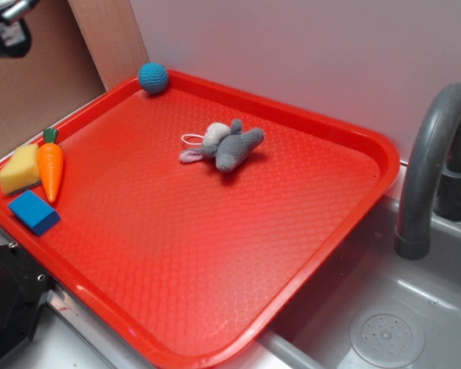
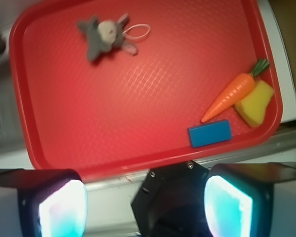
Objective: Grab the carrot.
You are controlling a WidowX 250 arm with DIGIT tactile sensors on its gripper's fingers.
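**Carrot lies untouched at the tray's edge, gripper empty above**

Carrot (image 1: 51, 170) rests flat on the red tray (image 1: 215, 254), close to the tray's left rim in the exterior view. Its green stub points toward the back corner and its orange tip points toward the front. A yellow sponge (image 1: 19, 170) sits right against the carrot's outer side, between it and the rim. A blue block (image 1: 34, 211) lies just beside the carrot's tip, apart from it by a small gap.

Near the middle of the tray lies a small gray stuffed animal (image 1: 227, 146) with a white loop of string. A blue ball (image 1: 153, 78) sits at the tray's back rim, well apart from the rest. A gray faucet (image 1: 434, 169) stands over a sink (image 1: 384, 330) to the right of the tray.

In the wrist view, the gripper (image 2: 145, 207) hangs over the tray's near edge with its two fingers (image 2: 64, 210) spread wide apart and nothing between them. The carrot (image 2: 232, 94) shows up and to the right of the gripper, well clear of both fingers.
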